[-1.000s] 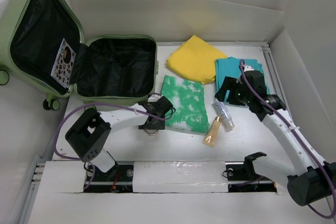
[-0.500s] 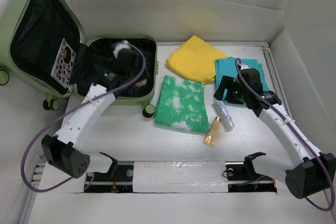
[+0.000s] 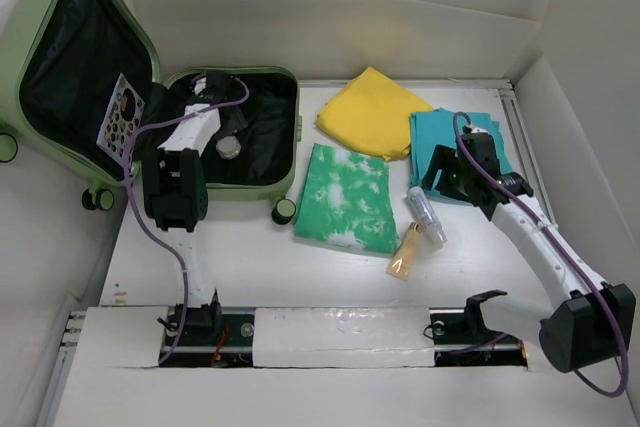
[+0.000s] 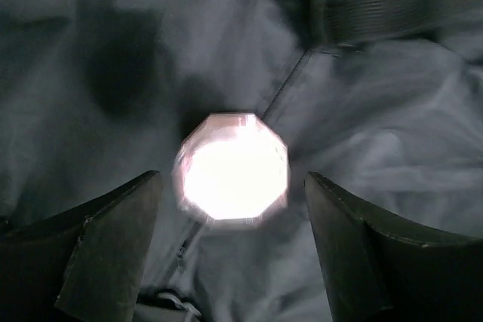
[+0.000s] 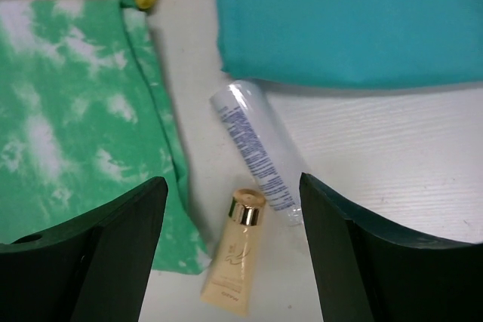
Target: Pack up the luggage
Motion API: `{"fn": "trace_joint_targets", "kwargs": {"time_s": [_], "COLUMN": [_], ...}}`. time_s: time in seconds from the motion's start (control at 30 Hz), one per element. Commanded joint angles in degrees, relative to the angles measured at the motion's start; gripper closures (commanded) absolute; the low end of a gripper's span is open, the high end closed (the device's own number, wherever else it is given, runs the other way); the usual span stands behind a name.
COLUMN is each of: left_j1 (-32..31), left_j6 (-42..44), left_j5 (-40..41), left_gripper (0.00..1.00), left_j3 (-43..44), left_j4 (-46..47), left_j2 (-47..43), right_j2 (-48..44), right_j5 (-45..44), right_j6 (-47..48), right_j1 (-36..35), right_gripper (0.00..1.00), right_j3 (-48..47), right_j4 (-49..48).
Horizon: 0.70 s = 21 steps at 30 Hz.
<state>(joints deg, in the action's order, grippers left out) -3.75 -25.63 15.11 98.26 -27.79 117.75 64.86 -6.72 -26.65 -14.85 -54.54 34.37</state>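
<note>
The pale green luggage point(image 3: 292, 137) lies open at the left, its lid point(image 3: 40, 7) propped up and its black-lined base flat. A small round pale jar point(image 3: 230, 147) lies on the lining of the base. My left gripper point(image 3: 216, 115) hovers over the base, open and empty. In the left wrist view the jar point(image 4: 232, 167) glares white just ahead of my open left gripper point(image 4: 232, 179). My right gripper point(image 3: 440, 173) is open and empty above a white tube point(image 5: 253, 148) and a beige tube point(image 5: 234, 262). Both tubes lie on the table below its spread fingers point(image 5: 232, 183).
A green tie-dye cloth point(image 3: 348, 197), a yellow cloth point(image 3: 372, 112) and a teal cloth point(image 3: 440, 127) lie on the table right of the luggage. The white tube point(image 3: 426, 217) and the beige tube point(image 3: 403, 252) lie beside them. White walls enclose the table.
My left arm swung from the table by the green cloth into the luggage base, then rose a little. The round jar now lies loose on the lining. My right gripper barely shifted.
</note>
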Motion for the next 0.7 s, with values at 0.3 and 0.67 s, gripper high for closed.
{"fn": "trace_joint_targets", "kwargs": {"time_s": [0.3, 0.67], "left_j1": [3.06, -4.86], "left_j6": [-0.04, 1.19], "left_j5": [-12.3, -21.62], "left_gripper": [0.19, 0.19], "left_j3": [-3.51, -14.75], "left_j4": [5.29, 7.05], "left_j2": [-14.47, -31.88], "right_j2": [10.36, 23.02], "right_j5": [3.55, 9.01], "right_j6": [-0.33, 1.61], "right_j1": [4.04, 4.04], "right_gripper": [0.23, 0.39], "right_j3": [4.8, 4.8], "right_j4": [-4.48, -8.53]}}
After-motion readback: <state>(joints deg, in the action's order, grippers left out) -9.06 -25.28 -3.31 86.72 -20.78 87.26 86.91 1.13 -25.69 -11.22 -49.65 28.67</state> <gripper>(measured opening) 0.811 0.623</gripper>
